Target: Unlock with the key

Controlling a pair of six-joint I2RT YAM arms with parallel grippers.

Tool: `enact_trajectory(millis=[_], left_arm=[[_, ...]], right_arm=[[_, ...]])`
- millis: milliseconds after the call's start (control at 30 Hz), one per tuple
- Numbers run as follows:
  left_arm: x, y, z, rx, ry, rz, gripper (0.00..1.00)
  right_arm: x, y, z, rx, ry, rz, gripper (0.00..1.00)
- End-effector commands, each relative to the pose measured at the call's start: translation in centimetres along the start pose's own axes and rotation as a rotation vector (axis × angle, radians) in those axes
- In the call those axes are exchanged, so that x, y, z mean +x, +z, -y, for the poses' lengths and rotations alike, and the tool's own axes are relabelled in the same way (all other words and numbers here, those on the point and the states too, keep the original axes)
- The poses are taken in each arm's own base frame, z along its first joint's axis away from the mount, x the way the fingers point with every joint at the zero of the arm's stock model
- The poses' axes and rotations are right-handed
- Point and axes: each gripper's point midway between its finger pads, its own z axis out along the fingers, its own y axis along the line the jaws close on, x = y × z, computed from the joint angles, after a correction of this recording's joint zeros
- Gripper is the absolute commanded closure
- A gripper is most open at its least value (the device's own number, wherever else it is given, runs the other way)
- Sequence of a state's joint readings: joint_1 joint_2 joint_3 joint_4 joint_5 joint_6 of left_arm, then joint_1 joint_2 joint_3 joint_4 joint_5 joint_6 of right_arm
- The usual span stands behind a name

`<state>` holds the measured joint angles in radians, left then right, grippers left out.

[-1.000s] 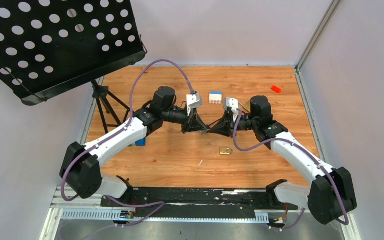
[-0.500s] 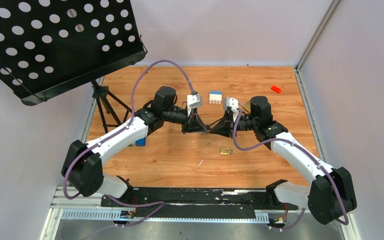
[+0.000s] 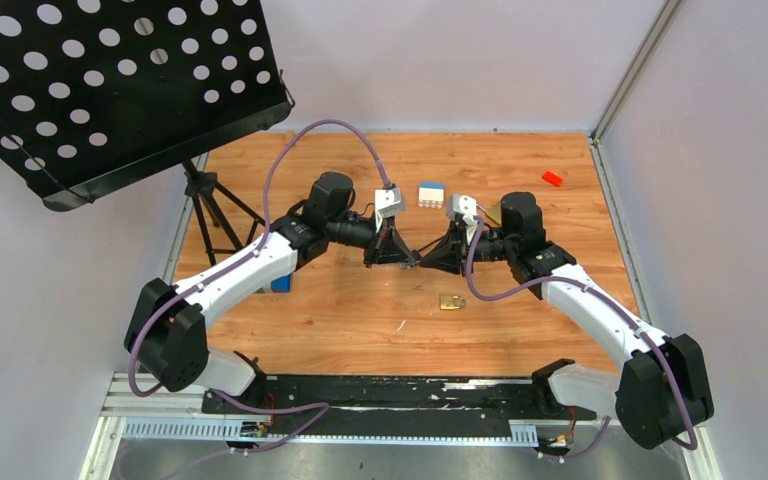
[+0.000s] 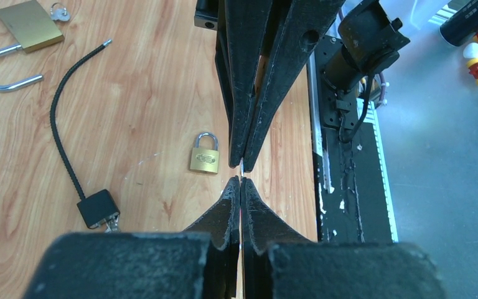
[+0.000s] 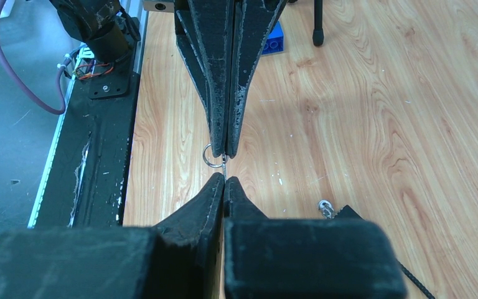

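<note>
Both left fingers [image 4: 229, 208] and right fingers [image 5: 213, 200] pinch shut on the key [image 5: 224, 164].

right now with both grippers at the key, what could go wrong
1. The left gripper and right gripper meet tip to tip in the air, each apparently pinching just an end of the key; a pull out of step could drop it.
2. The small padlock lies loose on the table, nothing holding it, so pushing the key in may shove it.
</note>
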<state>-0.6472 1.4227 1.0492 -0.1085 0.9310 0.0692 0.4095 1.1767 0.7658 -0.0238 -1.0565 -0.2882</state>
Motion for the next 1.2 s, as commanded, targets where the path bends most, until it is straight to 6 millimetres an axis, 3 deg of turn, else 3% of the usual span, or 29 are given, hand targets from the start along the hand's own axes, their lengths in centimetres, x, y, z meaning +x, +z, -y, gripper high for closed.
enact_trajectory(millis=[0,233,467,667,833,967,1167], left_arm=[[-1.4,0.0,0.7,0.041,0.027,0.019,1.0],[-2.8,-0.7,0.6,-0.011,0.06,0.042,1.0],[-4.5,-1.8,0.6,-0.077,0.141,0.074,1.0],[-4.0,-1.8,0.6,-0.074,0.148,0.057,1.0],[-3.1,-2.4,-0.1,-0.12,0.19,0.004,1.0],[-1.5,-3.5,-0.6,-0.181,0.248,-0.065,1.0],[0.7,-5.0,-0.4,-0.225,0.308,-0.147,1.0]], right_arm=[[-1.3,-0.1,0.8,0.018,-0.064,0.039,1.0],[-0.8,0.0,0.8,0.024,-0.059,0.033,1.0],[-0.3,0.2,0.6,0.009,-0.045,0.029,0.84],[-0.3,0.3,0.6,0.006,-0.043,0.028,0.76],[0.2,0.1,0.9,0.027,-0.059,-0.005,0.56],[1.9,-0.6,1.8,0.067,-0.075,-0.127,0.47],[8.0,-2.5,2.3,0.091,-0.053,-0.389,0.42]])
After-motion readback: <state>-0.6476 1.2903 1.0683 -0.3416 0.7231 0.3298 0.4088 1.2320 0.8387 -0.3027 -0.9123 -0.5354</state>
